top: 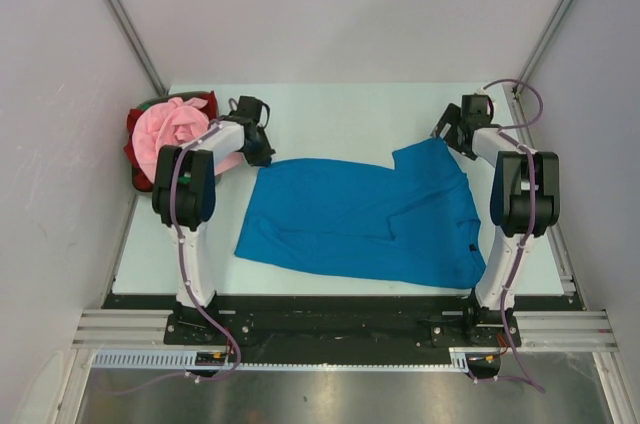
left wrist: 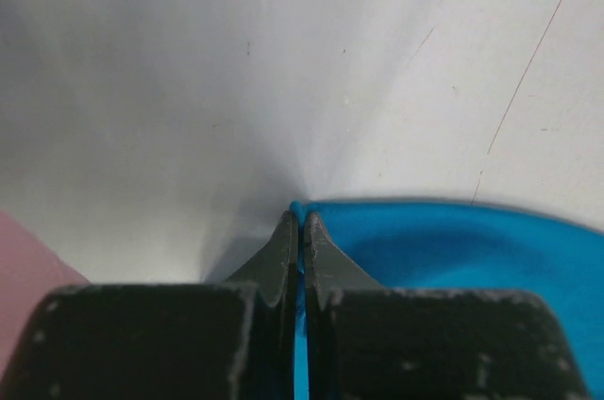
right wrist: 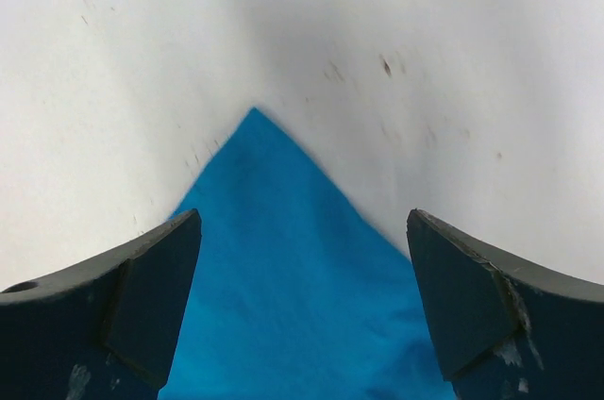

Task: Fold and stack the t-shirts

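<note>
Blue t-shirt (top: 360,219), top view: we see it spread flat on table (top: 330,104), between both arms. Pink t-shirt (top: 182,124) bunched atop red t-shirt (top: 133,149), left of blue t-shirt, just past its far-left corner. Left gripper (top: 260,154) at that corner; right gripper (top: 442,136) at far-right corner.
Left wrist: we see fingers (left wrist: 281,263) pressed together, pinching blue t-shirt edge; pink cloth left of it.
Right wrist: we see jaws wide apart, blue t-shirt corner lying between them, ungripped.
</note>
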Robot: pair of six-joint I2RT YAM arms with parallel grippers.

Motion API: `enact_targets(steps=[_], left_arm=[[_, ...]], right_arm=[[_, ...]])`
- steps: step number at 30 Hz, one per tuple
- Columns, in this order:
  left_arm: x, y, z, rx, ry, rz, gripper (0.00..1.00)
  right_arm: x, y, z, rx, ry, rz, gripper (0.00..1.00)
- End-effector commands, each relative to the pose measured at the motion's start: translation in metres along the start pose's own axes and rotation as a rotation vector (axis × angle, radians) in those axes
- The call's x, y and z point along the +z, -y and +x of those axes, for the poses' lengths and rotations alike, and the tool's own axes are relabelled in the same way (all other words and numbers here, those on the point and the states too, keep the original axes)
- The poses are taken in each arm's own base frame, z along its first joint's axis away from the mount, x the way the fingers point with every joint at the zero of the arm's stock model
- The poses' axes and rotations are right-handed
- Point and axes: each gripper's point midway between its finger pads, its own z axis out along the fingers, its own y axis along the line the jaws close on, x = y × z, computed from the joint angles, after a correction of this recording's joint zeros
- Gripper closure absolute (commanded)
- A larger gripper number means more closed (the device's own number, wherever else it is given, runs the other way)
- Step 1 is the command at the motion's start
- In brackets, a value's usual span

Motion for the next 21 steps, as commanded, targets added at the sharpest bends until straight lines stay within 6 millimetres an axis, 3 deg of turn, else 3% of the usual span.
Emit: enact_targets(steps=[1,2,9,10,11,17,21], left_arm=[[-0.009,-0.005,0.013,-0.043,-0.040,0.004,1.00],[-0.011,-0.005,0.012,-0.051,-0.036,0.010,1.00],[-0.014,-0.009,0.007,-0.090,-0.024,0.031,0.99],[-0.013,-0.010,0.008,-0.093,-0.028,0.031,1.00],[-0.013,-0.012,0.007,-0.098,-0.028,0.031,0.99],[-0.013,-0.015,0.004,-0.114,-0.029,0.036,0.98],[-0.013,-0.017,0.004,-0.124,-0.032,0.044,0.98]], right_arm=[[0.012,-0.022,-0.038,-0.031,0.087,-0.054,0.07],[0.022,-0.019,-0.029,-0.040,0.054,-0.041,0.10],[0.044,-0.025,-0.016,-0.064,0.000,-0.015,0.23],[0.045,-0.034,-0.005,-0.085,-0.025,-0.021,0.24],[0.045,-0.037,-0.012,-0.083,-0.015,-0.020,0.26],[0.053,-0.037,-0.008,-0.105,-0.051,0.001,0.33],[0.051,-0.034,0.005,-0.137,-0.089,0.039,0.40]])
